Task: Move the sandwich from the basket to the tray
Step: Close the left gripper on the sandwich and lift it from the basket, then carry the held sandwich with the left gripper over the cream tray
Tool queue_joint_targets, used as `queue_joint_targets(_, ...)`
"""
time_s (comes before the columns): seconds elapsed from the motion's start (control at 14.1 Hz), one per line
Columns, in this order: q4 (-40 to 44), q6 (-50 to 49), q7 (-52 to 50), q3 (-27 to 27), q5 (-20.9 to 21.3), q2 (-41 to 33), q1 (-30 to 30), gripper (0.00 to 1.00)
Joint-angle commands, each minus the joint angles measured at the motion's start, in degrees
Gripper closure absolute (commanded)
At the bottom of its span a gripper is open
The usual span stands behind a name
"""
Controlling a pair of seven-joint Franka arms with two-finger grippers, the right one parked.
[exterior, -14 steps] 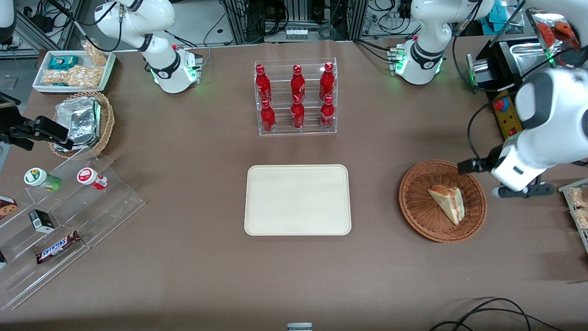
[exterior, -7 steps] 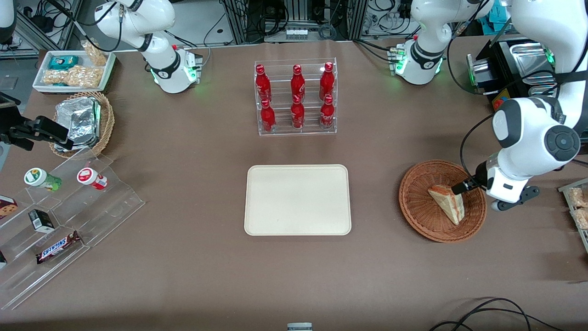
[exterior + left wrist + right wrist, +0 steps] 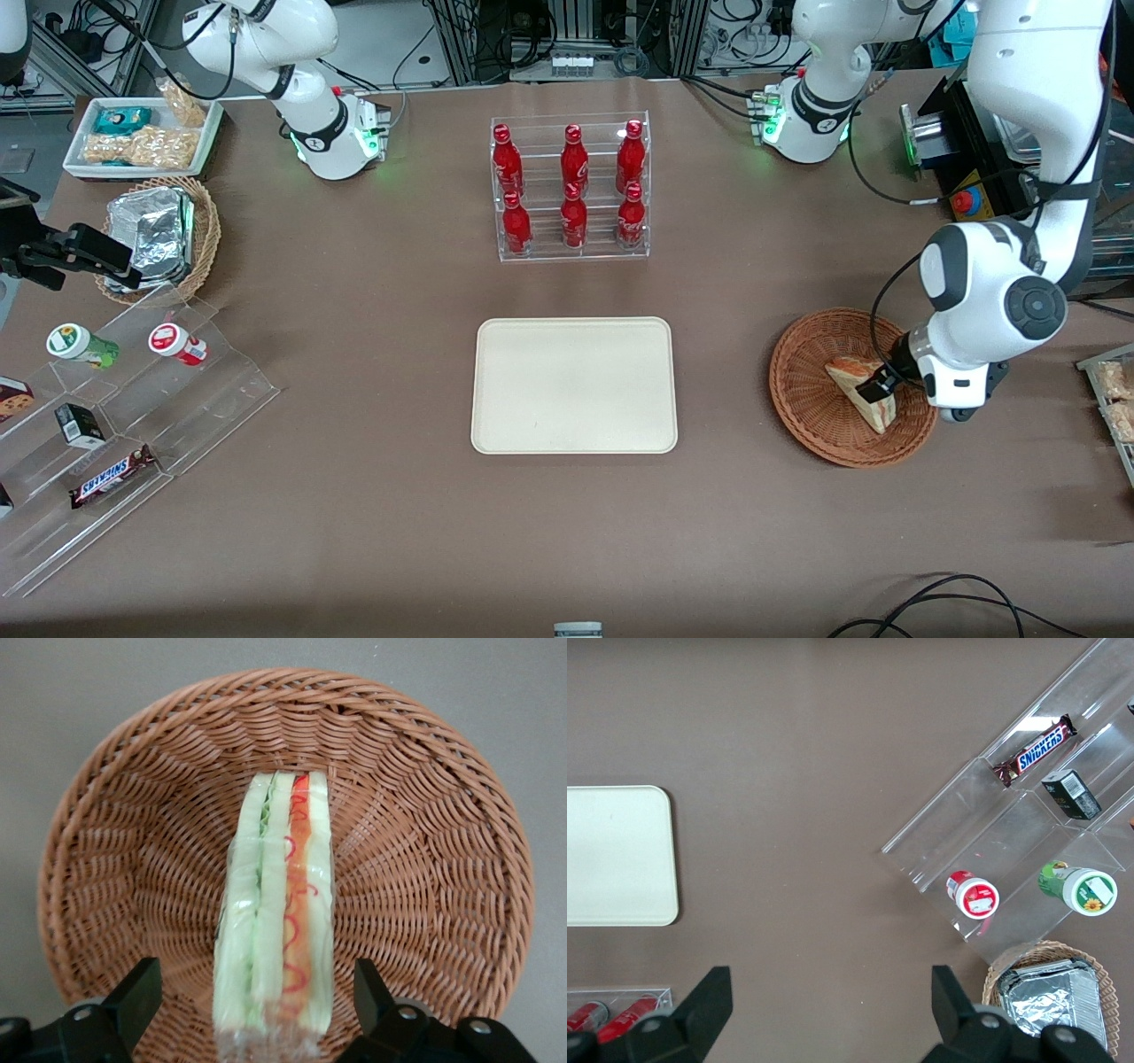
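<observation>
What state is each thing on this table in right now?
sandwich: wrapped, on edge in the basket, not lifted.
basket: upright, holding only the sandwich.
tray: flat, nothing on it.
pincer: open, fingers either side of the sandwich.
red bottles: upright in their clear rack.

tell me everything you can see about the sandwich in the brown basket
The triangular wedge sandwich of pale white bread stands on edge in clear wrap, showing green filling in one layer and orange-red filling in the other. It rests inside the round reddish-brown woven wicker basket, its narrow end pointing toward the basket's wall. The left arm's black two-finger gripper is open just above it, one finger on each side of the wide end, not yet touching. The cream-white rectangular tray lies apart, toward the parked arm's end.
</observation>
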Motion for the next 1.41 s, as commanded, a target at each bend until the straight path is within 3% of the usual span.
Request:
queue_joint_targets(0.0,-0.4,1.2,-1.6,0.1,0.0,0.2,-0.2,0.73)
queue_joint_targets(0.07,-0.4,0.7,-1.3,0.0,0.0,-0.2,-0.2,0.88)
queue_joint_targets(0.14,0.1,0.3,-1.3,0.0,0.0,-0.4,-0.3,0.91)
queue_joint_targets(0.64,11.7,-22.0,-1.1,-0.1,0.0,-1.7,-3.2,0.97)
queue_joint_targets(0.92,11.7,-21.3,-0.4,-2.6,-0.4,-1.0,-9.8,1.00)
queue_joint_targets(1.13,11.8,-13.6,7.7,-3.8,0.0,0.5,-17.2,0.99)
queue_joint_targets(1.34,18.9,-11.4,6.6,-3.9,0.2,6.0,-26.5,0.99)
